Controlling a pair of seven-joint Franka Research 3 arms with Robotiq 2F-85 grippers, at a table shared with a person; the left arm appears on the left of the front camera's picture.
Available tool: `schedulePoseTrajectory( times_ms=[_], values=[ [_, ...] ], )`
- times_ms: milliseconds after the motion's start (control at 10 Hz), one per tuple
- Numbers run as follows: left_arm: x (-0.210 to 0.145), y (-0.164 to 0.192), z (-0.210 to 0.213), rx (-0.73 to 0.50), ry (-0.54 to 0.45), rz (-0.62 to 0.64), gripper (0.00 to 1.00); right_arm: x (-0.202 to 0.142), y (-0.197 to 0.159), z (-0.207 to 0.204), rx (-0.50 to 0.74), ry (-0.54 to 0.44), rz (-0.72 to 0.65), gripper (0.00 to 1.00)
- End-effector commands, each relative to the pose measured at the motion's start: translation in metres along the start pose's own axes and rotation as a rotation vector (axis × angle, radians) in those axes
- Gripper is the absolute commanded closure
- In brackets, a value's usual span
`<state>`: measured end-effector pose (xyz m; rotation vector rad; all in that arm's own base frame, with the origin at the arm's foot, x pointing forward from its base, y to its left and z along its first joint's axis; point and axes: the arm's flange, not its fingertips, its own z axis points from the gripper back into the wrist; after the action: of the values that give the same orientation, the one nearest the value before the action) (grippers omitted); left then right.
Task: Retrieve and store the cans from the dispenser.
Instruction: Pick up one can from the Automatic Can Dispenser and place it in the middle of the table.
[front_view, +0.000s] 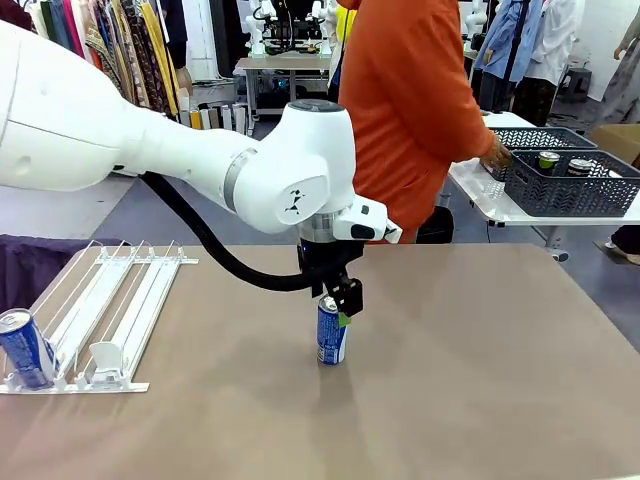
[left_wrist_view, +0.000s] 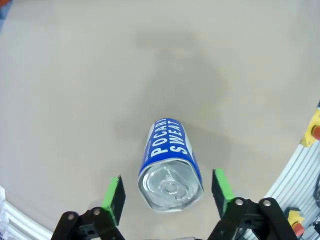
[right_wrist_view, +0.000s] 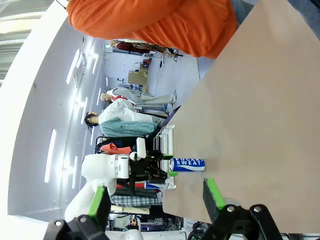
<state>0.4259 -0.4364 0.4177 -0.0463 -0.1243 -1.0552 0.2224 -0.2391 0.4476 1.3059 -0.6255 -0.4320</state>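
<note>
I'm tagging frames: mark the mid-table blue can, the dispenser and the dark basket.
mid-table blue can (front_view: 330, 340): front view, its printed side.
dispenser (front_view: 148, 300): front view, a middle rail.
dark basket (front_view: 570, 195): front view, its near wall.

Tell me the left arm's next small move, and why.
Probably lift the left end effector straight up. Its pads stand clear of the blue can on both sides, and the can stands upright on the table, so it is not gripped; a sideways pull could knock it over. A second blue can waits in the dispenser.
</note>
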Motion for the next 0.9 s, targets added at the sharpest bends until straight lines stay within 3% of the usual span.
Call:
schedulePoseTrajectory(
  times_ms=[0,100,300,600,800],
  values=[
    [-0.023,-0.01,0.051,0.021,-0.084,0.007,0.0,0.001,0.002,0.002,0.007,0.001,0.009,0.0],
    [-0.045,-0.012,0.096,0.018,-0.142,0.025,0.0,0.001,0.002,0.002,0.007,0.001,0.009,0.0],
    [-0.133,0.013,0.18,-0.052,-0.152,0.109,0.0,0.001,0.002,0.002,0.007,0.001,0.009,0.0],
    [-0.272,0.08,0.233,-0.291,-0.329,0.239,0.0,0.001,0.002,0.002,0.007,0.001,0.009,0.0],
    [-0.383,0.114,0.237,-0.259,-0.471,0.535,0.0,0.001,0.002,0.002,0.007,0.001,0.009,0.0]
  ],
)
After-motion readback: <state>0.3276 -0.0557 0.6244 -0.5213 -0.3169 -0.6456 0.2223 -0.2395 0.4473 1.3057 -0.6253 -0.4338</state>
